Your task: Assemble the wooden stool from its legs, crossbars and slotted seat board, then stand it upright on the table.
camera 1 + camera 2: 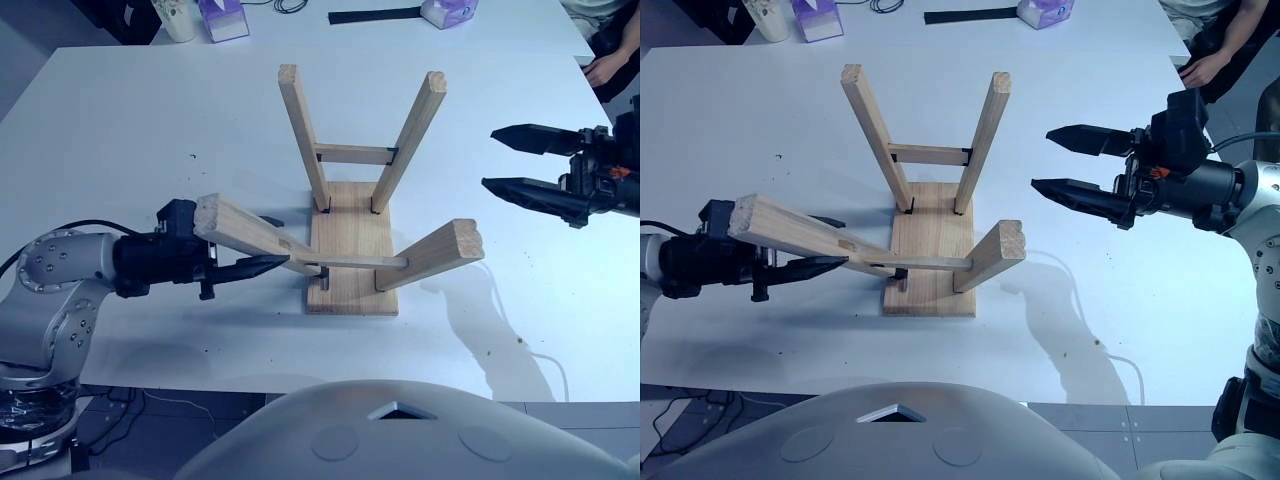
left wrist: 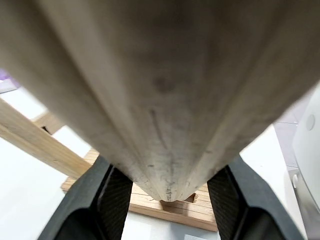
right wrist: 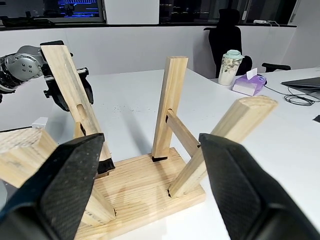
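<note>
Now the pale stool [image 1: 351,246] sits inverted, left hand [image 1: 268,246] clamping a leg [image 1: 233,226], right hand [image 1: 489,158] wide.

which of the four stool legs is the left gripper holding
The near-left leg, leaning out toward the robot's left; only it is clamped by the left gripper.

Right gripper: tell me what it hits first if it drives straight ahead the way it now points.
Most likely the far right leg, the stool part nearest in line with the open right gripper. Depth is unclear, so the fingers might straddle it or just miss it.
</note>
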Tool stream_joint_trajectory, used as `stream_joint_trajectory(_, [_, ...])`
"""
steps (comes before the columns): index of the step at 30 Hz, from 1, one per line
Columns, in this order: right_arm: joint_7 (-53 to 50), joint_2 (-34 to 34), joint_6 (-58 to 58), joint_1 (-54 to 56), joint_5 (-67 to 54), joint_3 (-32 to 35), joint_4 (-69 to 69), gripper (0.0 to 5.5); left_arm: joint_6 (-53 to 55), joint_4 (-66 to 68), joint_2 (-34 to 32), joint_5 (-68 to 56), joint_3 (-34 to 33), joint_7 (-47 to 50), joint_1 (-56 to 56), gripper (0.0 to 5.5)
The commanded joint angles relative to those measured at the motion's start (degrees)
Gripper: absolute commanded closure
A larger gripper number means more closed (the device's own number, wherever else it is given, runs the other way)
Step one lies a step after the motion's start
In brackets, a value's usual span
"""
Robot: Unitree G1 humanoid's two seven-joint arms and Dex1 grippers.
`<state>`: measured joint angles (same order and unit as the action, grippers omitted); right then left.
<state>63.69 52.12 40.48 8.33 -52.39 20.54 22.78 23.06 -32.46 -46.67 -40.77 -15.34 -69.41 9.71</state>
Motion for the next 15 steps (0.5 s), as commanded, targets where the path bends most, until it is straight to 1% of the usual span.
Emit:
stream_joint_trajectory(1, [-0.54,0.19,-0.56,1.14,-0.04,-0.27,0.72,2.0,-0.34,-0.84,-1.26,-0.24,0.32,-0.75,0.77,3.45])
stream_joint_trajectory(9, [-0.84,-0.2,-0.95,1.07,-0.15,-0.47,0.84,2.0,-2.75,0.34,-2.35,2.87,2.72,-2.52,1.79,3.45])
stream_joint_trajectory(15, [-1.29,-0.61,-1.36,0.8,-0.27,-0.72,1.29,2.0,-5.78,2.82,-2.99,7.37,6.44,-1.6,1.09,3.45])
